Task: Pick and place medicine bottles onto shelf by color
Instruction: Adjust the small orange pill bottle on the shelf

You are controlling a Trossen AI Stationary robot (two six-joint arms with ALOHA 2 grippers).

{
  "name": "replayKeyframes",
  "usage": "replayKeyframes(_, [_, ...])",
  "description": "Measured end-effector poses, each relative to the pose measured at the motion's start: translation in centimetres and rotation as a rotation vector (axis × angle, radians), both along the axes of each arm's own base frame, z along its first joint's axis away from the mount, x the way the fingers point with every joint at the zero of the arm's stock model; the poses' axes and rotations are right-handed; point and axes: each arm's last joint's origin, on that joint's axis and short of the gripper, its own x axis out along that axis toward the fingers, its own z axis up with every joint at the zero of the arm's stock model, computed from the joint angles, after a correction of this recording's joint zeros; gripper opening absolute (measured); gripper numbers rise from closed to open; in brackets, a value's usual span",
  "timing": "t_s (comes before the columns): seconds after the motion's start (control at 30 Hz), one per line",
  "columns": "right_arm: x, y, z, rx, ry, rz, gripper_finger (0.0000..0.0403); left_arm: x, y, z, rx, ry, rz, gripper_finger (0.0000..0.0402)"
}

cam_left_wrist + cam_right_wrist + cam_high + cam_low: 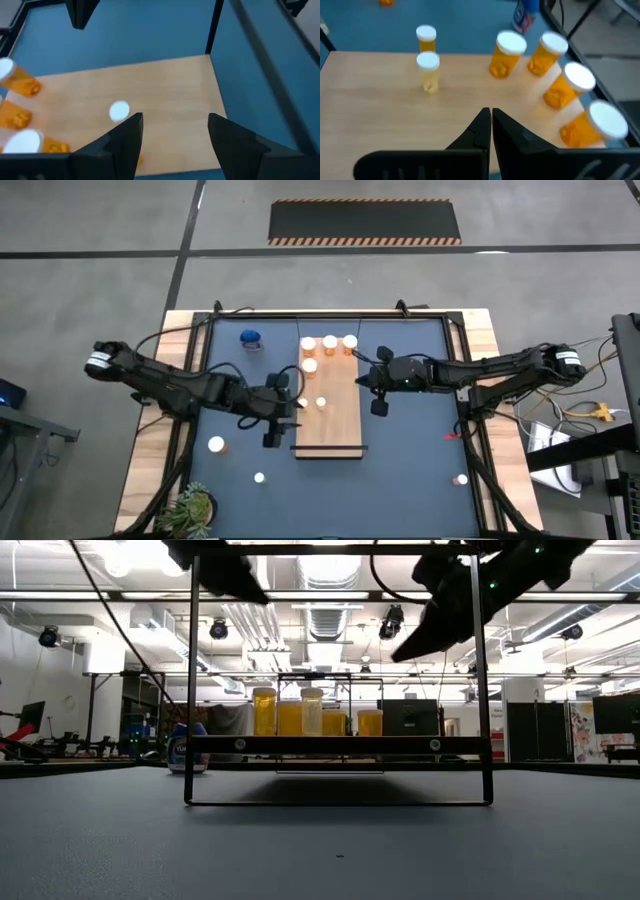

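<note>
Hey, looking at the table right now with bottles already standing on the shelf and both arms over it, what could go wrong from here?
1. The left gripper hangs with its jaws open beside the small bottle on the shelf; pulling away carelessly could tip it.
2. The right gripper, jaws shut, sits near the cluster of orange bottles; a sweep might knock them down.
3. The loose bottles on the mat may roll if nudged.

Orange medicine bottles [508, 55] with white caps stand on a light-brown wooden shelf [340, 420]; the table [410, 460] is dark blue.
</note>
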Motion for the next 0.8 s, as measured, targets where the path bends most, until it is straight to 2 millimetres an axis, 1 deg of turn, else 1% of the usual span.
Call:
replayKeyframes(0.1, [0.5, 0.0, -0.8, -0.043, -0.033, 0.025, 0.0009, -0.5, 0.2, -0.5, 0.024, -0.046, 0.006, 0.0207])
replayKeyframes(0.17, [0.7, 0.0, -0.8, -0.047, -0.060, 0.029, 0.0009, -1.0, 0.5, -0.9, 0.048, -0.041, 0.034, 0.0207])
replayKeyframes(0.27, [1.0, 0.0, -1.2, -0.046, -0.064, 0.033, 0.0009, -1.6, 0.7, -0.9, 0.062, -0.032, 0.060, 0.0207])
replayKeyframes(0.33, [0.9, 0.0, -1.9, -0.049, -0.029, 0.036, 0.0009, -1.7, 0.7, -0.7, 0.060, -0.041, 0.061, 0.0207])
replayKeyframes(0.47, [1.2, 0.0, -2.4, -0.054, -0.042, 0.038, 0.0009, -1.9, 0.8, -0.8, 0.060, -0.048, 0.065, 0.0207])
replayKeyframes(0.6, [1.2, 0.0, -2.7, -0.054, -0.030, 0.039, 0.0009, -1.5, 0.9, -2.8, 0.065, -0.034, 0.073, 0.0207])
replayKeyframes(0.67, [1.2, 0.0, -2.6, -0.050, -0.036, 0.036, 0.0009, -1.8, 0.9, -4.0, 0.080, 0.020, 0.073, 0.0207])
replayKeyframes(0.8, [1.1, 0.0, -2.4, -0.050, -0.043, 0.035, 0.0009, -1.9, 1.4, -5.1, 0.083, 0.039, 0.092, 0.0207])
